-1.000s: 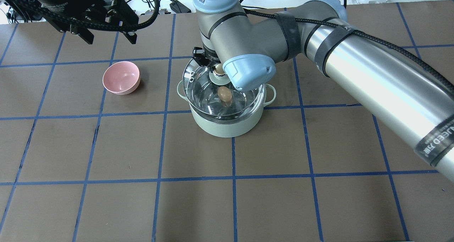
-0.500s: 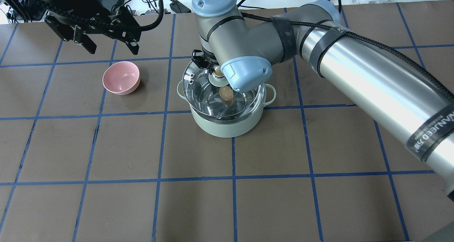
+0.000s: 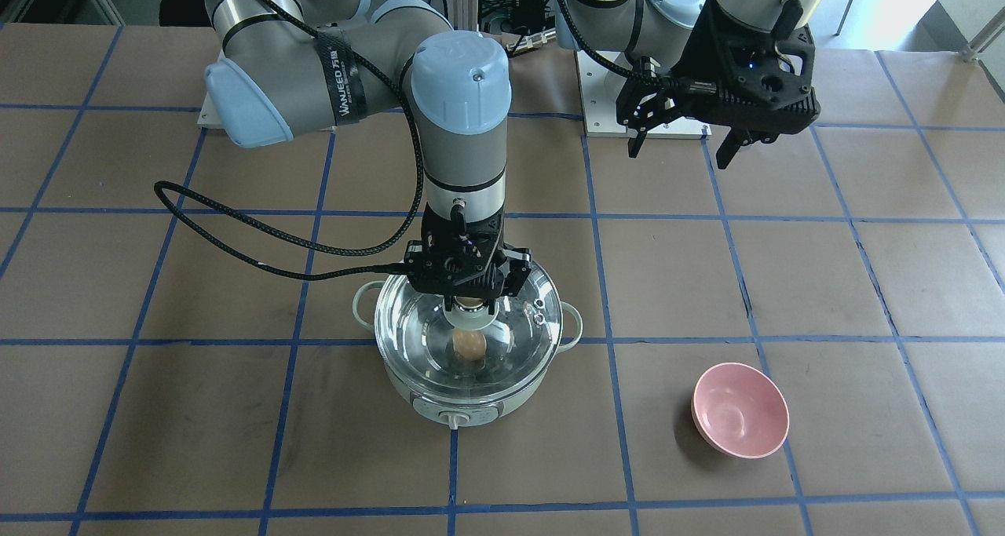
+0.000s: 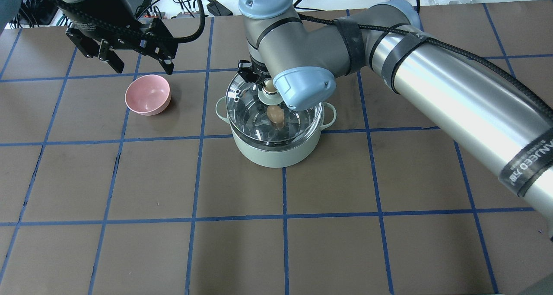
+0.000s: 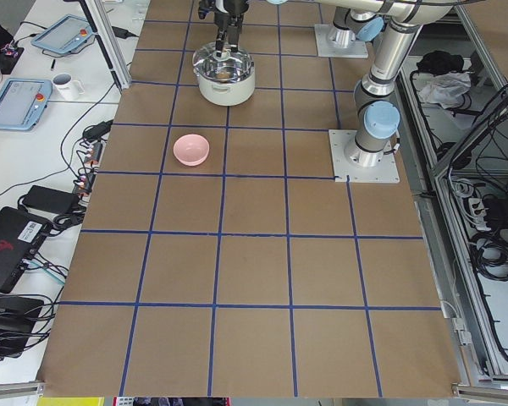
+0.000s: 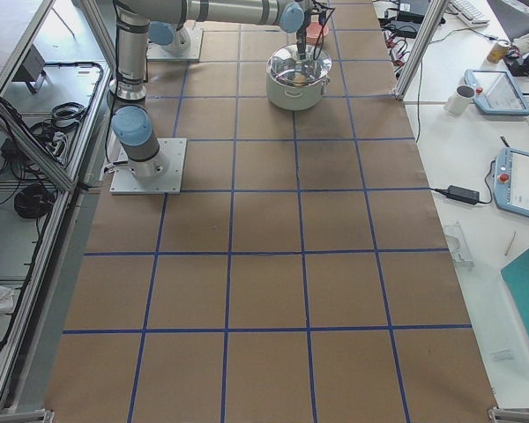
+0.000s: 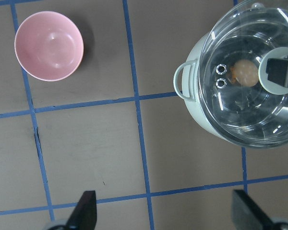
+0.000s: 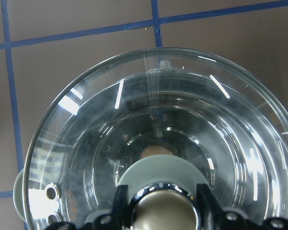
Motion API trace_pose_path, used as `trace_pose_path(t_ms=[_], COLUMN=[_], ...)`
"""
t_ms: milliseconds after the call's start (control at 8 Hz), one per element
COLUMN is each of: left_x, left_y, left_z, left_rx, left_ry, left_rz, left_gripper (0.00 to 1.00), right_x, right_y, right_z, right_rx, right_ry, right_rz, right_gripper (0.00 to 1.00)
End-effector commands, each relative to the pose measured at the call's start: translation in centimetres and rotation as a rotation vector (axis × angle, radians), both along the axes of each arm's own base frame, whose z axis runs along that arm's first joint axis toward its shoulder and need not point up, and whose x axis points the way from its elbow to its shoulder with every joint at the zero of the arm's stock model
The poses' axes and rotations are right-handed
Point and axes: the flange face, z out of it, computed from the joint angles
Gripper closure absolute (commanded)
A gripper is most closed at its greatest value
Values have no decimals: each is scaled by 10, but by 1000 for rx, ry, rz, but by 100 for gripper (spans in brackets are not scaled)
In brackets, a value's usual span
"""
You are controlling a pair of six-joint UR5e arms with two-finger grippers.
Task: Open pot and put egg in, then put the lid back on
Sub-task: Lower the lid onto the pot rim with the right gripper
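The mint-green pot (image 4: pixel 272 154) stands mid-table. The tan egg (image 4: pixel 274 113) lies inside it and shows through the glass in the front view (image 3: pixel 469 344) and the left wrist view (image 7: pixel 245 73). My right gripper (image 4: pixel 264 82) is shut on the beige knob (image 8: pixel 165 213) of the glass lid (image 4: pixel 246 109). It holds the lid low over the pot's rim, slightly off-centre. I cannot tell whether the lid rests on the rim. My left gripper (image 4: pixel 138 64) is open and empty, high above the table behind the pot's left side.
A pink bowl (image 4: pixel 147 94) sits empty left of the pot, just below my left gripper. The brown table has a blue tape grid (image 4: pixel 285 219). My right arm (image 4: pixel 432 83) spans the table's back right. Cables lie at the far edge.
My left gripper has moved down and closer to the pink bowl. My right gripper has shifted the lid slightly right, more over the pot. The egg has not moved.
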Motion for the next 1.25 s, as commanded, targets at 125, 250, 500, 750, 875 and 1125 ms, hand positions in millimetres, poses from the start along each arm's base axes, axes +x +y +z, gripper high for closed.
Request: trace_pose_path(t_ms=[125,250,500,750,875,1125], left_x=[0,0,1,2,1,2], left_y=[-1,-1,-1,-2,-2,-2], left_z=[-8,-8,-8,-8,-8,-6], left_rx=[16,16,14,14,12,6], left_ry=[-3,-3,-3,-4,-7,-9], left_rz=[-1,-1,1,2,2,2], left_gripper=[0,0,0,0,0,0], right_x=[-3,-3,-3,-4,-4,-5], right_y=[2,2,3,4,4,5], right_z=[-3,-4,-8,-12,-12,-15], right_rx=[10,12,19,25,24,28], right_ry=[1,0,3,10,11,10], right_rz=[3,3,-6,4,4,0], right_gripper=[98,96,85,77,72,63])
